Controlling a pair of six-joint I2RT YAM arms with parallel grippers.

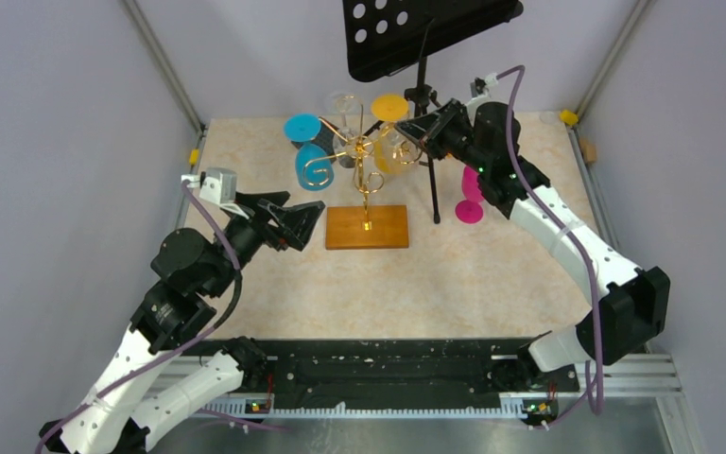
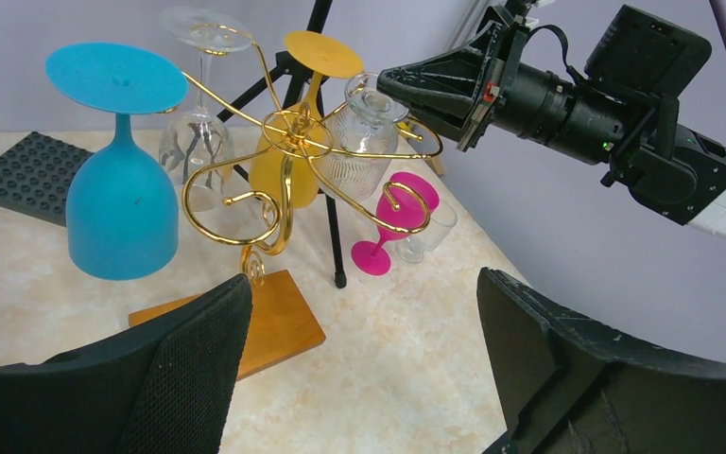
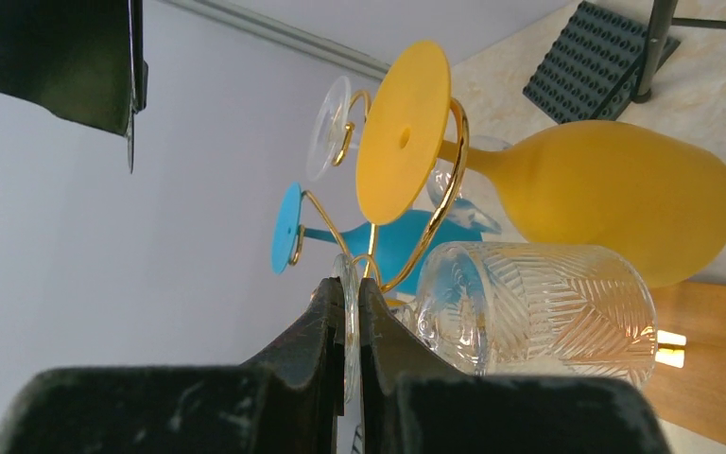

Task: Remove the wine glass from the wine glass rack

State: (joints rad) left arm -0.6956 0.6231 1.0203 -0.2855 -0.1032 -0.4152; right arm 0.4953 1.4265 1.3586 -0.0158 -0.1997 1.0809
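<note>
Your right gripper [image 3: 348, 322] is pinched shut on the foot of the clear wine glass [image 3: 539, 307] hanging upside down on the right curl of the wine glass rack [image 1: 367, 170], so ease it gently outward through the wire's gap, while your left gripper [image 1: 307, 222] hovers wide open at the rack's near left.

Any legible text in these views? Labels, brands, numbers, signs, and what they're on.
No readable text in any view.
Wine glass rack, wire and wooden base: no print.
Blue glass, yellow glass, cut clear glass: no marks.
Music stand: plain black, holes only.
Pale specks on the rail by the arm bases: too small to read.
Right claw, shut on the cut clear glass's foot: no label showing.
</note>
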